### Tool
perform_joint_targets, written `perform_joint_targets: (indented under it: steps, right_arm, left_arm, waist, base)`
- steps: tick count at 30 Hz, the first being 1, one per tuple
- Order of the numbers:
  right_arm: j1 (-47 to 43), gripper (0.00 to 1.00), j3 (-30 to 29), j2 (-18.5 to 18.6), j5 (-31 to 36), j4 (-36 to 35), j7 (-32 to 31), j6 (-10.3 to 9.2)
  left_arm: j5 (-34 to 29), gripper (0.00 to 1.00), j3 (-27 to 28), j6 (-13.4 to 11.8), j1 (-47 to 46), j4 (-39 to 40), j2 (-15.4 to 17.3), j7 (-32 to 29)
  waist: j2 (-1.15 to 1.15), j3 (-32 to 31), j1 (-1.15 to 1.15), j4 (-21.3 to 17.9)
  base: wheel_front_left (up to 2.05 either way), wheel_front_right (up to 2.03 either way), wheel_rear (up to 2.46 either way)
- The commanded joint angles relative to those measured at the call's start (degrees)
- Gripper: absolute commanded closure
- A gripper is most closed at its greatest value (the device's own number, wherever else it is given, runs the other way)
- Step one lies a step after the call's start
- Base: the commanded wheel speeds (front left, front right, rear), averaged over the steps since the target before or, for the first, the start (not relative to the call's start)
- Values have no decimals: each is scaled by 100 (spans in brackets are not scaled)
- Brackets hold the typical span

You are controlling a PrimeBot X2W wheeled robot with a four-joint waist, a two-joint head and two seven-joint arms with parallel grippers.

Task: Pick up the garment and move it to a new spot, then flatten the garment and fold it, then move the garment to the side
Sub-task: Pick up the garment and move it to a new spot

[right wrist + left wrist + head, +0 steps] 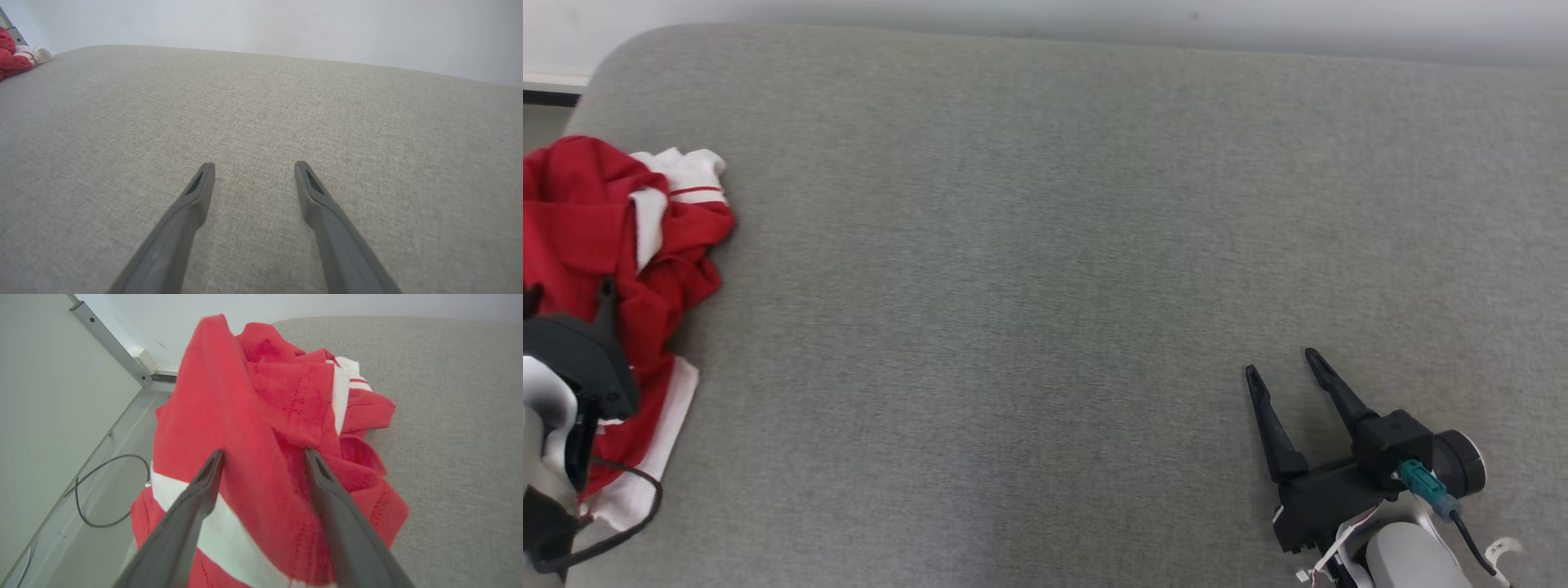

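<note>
So the garment (580, 212) is a crumpled red piece with white bands, bunched up at the left edge of the grey fabric surface (1045, 245), closer to the far-left corner than the near one. In the left wrist view you can see the garment (253, 396) spilling a bit over that left edge, with the floor (110, 486) and a loose dark cable (81, 506) down below it.

The left gripper (568, 294) is right over the heap, at the near part of it. From its own camera the left gripper (264, 453) has both fingers spread wide, one on each side of a raised red fold, with a white band running across underneath them. Nothing is pinched between them, it's just open around the cloth. Honestly can't tell if the tips are actually touching the fabric or sitting just above it.

The right gripper (1281, 363) is way over on the other side, near the front-right part of the surface, well apart from the garment. Its fingers are spread wide too and hold nothing. In the right wrist view the right gripper (255, 164) points along bare grey surface (261, 102), and the garment (10, 61) is just a small red and white lump far off at the upper left.
</note>
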State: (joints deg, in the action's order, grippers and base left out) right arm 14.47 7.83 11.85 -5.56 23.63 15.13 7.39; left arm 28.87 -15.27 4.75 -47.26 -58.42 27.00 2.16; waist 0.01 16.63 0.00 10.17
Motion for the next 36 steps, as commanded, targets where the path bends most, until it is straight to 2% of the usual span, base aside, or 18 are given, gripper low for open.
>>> perform_joint_targets:
  steps: [1,8,9,10,11,12,19,25,36]
  right_arm:
    - [78,0,8,13,-29,8,2,19]
    - [105,0,70,32,-77,34,2,19]
    - [102,0,75,28,-85,48,1,19]
    - [107,0,88,20,-89,63,1,19]
    - [108,0,103,12,-95,81,1,19]
    - [111,0,100,2,-110,96,0,19]
    - [53,0,101,-152,-143,115,2,19]
    - [-11,0,115,-290,-162,166,2,19]
    - [-113,0,144,-536,-239,299,3,19]
  left_arm:
    - [76,0,30,-49,-81,-83,18,25]
    - [155,0,112,-221,-223,-450,19,27]
    - [157,35,112,-233,-234,-504,17,21]
    - [164,93,119,-281,-246,-550,18,43]
    - [190,93,143,-310,-257,-604,18,79]
    - [152,100,118,-345,-265,-647,24,82]
    - [56,100,45,-438,-372,-738,152,386]
    - [-167,100,-194,-236,-650,-524,235,837]
    - [-586,100,-722,-13,-1046,-1,16,1151]
  waist:
    - [-1,121,0,-148]
    - [-1,225,0,-357]
    - [-1,227,0,-378]
    - [-1,221,0,-401]
    - [-1,207,0,-420]
    - [-1,194,0,-437]
    - [-1,-70,0,-520]
    - [-1,-346,0,-521]
    - [-1,-810,0,-665]
  base:
    - [0,0,0]
    - [0,0,0]
    - [0,0,0]
    - [0,0,0]
    - [0,0,0]
    - [0,0,0]
    - [0,0,0]
    - [0,0,0]
    - [0,0,0]
